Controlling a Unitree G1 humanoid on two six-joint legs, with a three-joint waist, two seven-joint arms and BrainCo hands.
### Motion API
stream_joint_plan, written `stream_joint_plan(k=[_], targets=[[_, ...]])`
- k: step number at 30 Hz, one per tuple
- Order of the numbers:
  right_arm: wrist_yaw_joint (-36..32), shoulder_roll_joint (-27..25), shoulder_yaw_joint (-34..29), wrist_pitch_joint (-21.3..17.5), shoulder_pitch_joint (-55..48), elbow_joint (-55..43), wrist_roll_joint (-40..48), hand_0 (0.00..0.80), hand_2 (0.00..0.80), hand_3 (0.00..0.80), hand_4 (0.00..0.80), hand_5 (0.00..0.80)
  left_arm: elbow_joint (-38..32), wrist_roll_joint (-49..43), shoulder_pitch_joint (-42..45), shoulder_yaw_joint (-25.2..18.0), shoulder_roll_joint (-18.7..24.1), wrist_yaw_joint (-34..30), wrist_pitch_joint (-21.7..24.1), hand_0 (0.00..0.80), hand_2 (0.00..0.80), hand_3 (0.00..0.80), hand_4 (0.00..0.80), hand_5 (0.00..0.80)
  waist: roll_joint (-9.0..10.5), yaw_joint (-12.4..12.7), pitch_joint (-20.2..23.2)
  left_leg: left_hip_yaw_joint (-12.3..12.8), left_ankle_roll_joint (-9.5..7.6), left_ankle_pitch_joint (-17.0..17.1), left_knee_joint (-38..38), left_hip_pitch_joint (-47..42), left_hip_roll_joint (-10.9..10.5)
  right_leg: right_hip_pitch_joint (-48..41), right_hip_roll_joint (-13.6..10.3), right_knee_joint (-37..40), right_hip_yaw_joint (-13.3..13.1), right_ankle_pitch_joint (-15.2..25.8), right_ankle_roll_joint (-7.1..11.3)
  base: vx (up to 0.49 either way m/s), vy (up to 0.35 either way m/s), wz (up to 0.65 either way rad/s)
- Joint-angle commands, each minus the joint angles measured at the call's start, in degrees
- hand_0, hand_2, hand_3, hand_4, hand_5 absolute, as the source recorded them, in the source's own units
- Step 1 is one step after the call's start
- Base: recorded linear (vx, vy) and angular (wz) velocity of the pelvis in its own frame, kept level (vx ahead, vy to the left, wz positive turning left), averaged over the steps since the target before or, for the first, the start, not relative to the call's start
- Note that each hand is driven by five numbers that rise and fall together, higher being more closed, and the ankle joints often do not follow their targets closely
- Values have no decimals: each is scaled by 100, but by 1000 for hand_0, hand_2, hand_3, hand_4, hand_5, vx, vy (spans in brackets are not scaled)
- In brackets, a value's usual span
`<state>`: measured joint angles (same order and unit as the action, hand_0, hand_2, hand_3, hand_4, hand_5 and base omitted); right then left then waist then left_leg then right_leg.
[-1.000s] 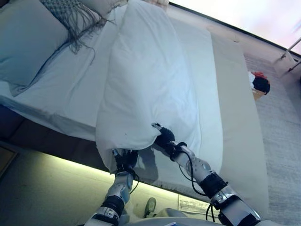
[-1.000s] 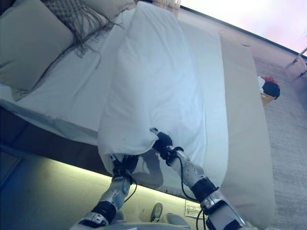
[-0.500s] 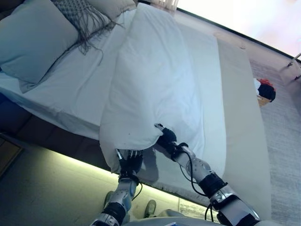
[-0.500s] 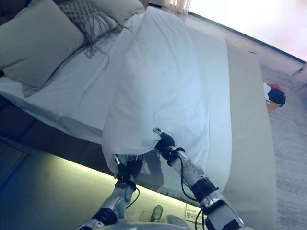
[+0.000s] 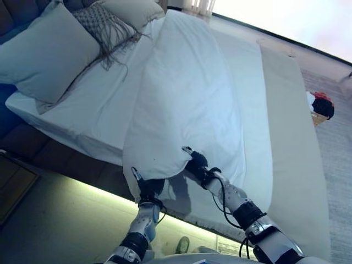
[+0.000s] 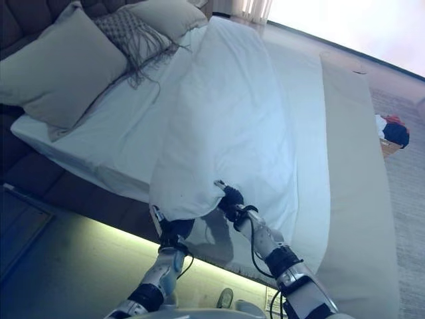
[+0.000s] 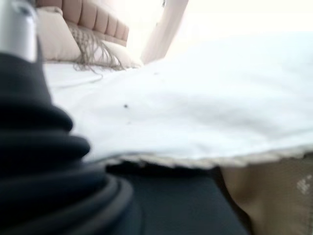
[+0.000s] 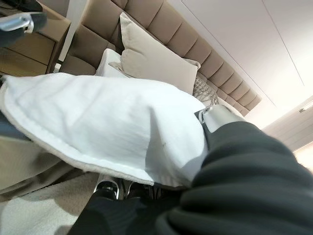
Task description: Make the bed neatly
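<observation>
A white duvet lies folded in a long strip across the bed's white sheet. Its near end hangs over the bed's side, lifted by both hands. My right hand is shut on the duvet's near edge, with the thumb on top of the cloth and the fingers beneath. My left hand is under the same edge further left, partly hidden by the duvet.
A large pillow, a fringed grey cushion and another pillow lie by the padded headboard. A beige cover spans the bed's foot. A basket stands on the floor beyond. A lit strip runs under the frame.
The camera has shifted, so the bed sits lower and further right. My left hand has moved up under the duvet's edge. The right hand keeps its hold.
</observation>
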<state>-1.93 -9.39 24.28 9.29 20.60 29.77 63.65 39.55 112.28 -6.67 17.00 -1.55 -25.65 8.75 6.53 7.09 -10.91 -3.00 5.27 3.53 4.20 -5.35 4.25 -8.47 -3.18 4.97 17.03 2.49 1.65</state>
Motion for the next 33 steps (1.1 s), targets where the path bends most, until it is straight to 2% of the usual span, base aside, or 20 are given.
stream_joint_plan(k=[1, 7, 8, 9, 11, 20, 31, 32, 33], targets=[[-391, 166, -34, -39, 345, -280, -132, 800, 800, 800, 800, 800, -159, 72, -590, 360, -427, -376, 139, 0, 0, 0, 0, 0, 66, 68, 271, 68, 50, 40, 26, -13, 82, -146, -303, -237, -29, 95, 338, 18, 13, 7], [-385, 161, -74, -15, 323, -210, -218, 800, 800, 800, 800, 800, -121, 72, -559, 277, -443, -141, 295, 0, 0, 0, 0, 0, 3, 42, 311, 66, 46, 44, 31, -58, 71, -175, -311, -252, -36, 81, 337, 7, 6, 1], [-382, 160, -82, -4, 324, -197, -236, 800, 800, 800, 800, 800, -93, 72, -579, 228, -444, -105, 319, 329, 329, 329, 329, 329, -8, 39, 319, 67, 45, 45, 32, -63, 68, -178, -313, -255, -37, 78, 337, 0, 0, 0], [-383, 152, -83, 3, 318, -193, -249, 800, 800, 800, 800, 800, -76, 72, -585, 196, -444, -82, 315, 458, 458, 458, 458, 458, -15, 32, 321, 72, 46, 45, 30, -68, 69, -177, -318, -260, -37, 77, 338, 0, 0, 0], [-375, 153, -87, 9, 288, -184, -285, 800, 800, 800, 800, 800, -66, 72, -593, 175, -449, 35, 340, 800, 800, 800, 800, 800, -33, 23, 324, 79, 44, 43, 26, -72, 69, -173, -327, -272, -35, 72, 340, 0, 0, 0], [-377, 139, -105, 61, 220, -196, -394, 800, 800, 800, 800, 800, 142, 72, -492, 191, -440, 625, 723, 800, 800, 800, 800, 800, -47, 5, 322, 84, 39, 44, 35, -80, 50, -171, -340, -267, -16, 84, 364, 0, 0, 0], [-309, 69, -155, 180, 179, -127, -485, 800, 800, 800, 800, 800, 250, 72, -479, 128, -405, 773, 904, 800, 800, 800, 800, 800, -109, 4, 293, 80, 33, 69, 34, -31, 17, -139, -377, -252, 20, 115, 379, 0, 0, 0], [-312, 59, -163, 217, 162, -87, -545, 781, 781, 781, 781, 781, 268, 72, -471, 110, -410, 796, 944, 800, 800, 800, 800, 800, -116, 8, 296, 74, 32, 66, 34, -31, 11, -144, -381, -246, 27, 117, 380, 0, 0, 0], [-294, 51, -168, 266, 161, -67, -584, 530, 530, 530, 530, 530, 276, 72, -469, 106, -406, 810, 966, 800, 800, 800, 800, 800, -119, 7, 297, 71, 31, 64, 35, -32, 9, -145, -382, -243, 29, 120, 382, 0, 0, 0]])
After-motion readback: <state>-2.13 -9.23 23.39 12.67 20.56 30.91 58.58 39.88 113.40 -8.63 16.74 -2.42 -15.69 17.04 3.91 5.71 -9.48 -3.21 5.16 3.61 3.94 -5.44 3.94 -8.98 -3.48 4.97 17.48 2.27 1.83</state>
